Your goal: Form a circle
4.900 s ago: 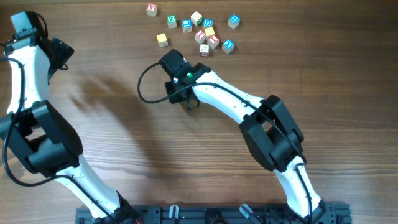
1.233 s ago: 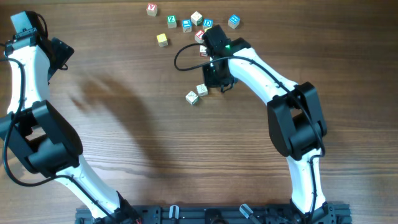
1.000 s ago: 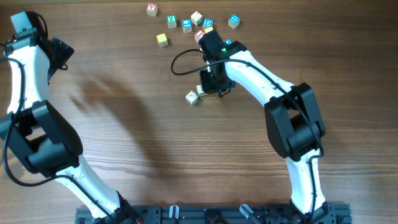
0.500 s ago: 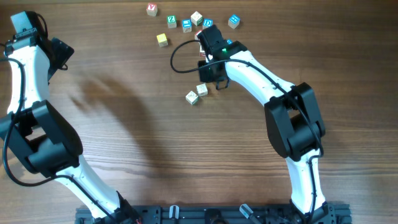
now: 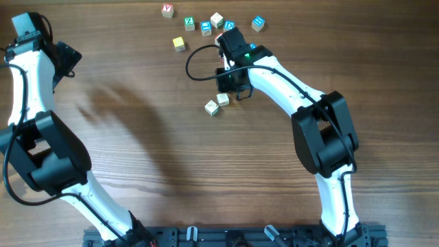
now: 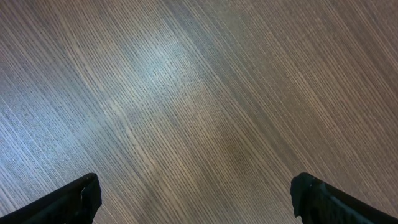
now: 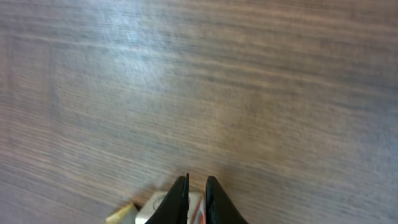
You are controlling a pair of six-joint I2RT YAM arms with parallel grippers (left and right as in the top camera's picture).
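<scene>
Small wooden letter cubes lie loose on the table; no circle shows among them. A whitish cube (image 5: 212,108) and a cream cube (image 5: 223,99) sit side by side mid-table. My right gripper (image 5: 232,93) hangs just right of them, its jaws shut with only a thin gap and nothing between them. In the right wrist view a whitish cube with a red mark (image 7: 196,208) lies under the right gripper (image 7: 196,182). My left gripper (image 6: 199,202) is wide open over bare wood at the far left (image 5: 63,57).
Several more cubes are scattered at the back: a red-lettered one (image 5: 167,9), green (image 5: 189,22), blue (image 5: 206,27), white (image 5: 217,19), blue (image 5: 258,23) and a plain yellow one (image 5: 179,44). The right arm's black cable (image 5: 192,65) loops over the table.
The right gripper has shifted slightly left and back beside the two mid-table cubes, which stay put. Five seconds ago it was further left and those cubes were not there. The left arm is still.
</scene>
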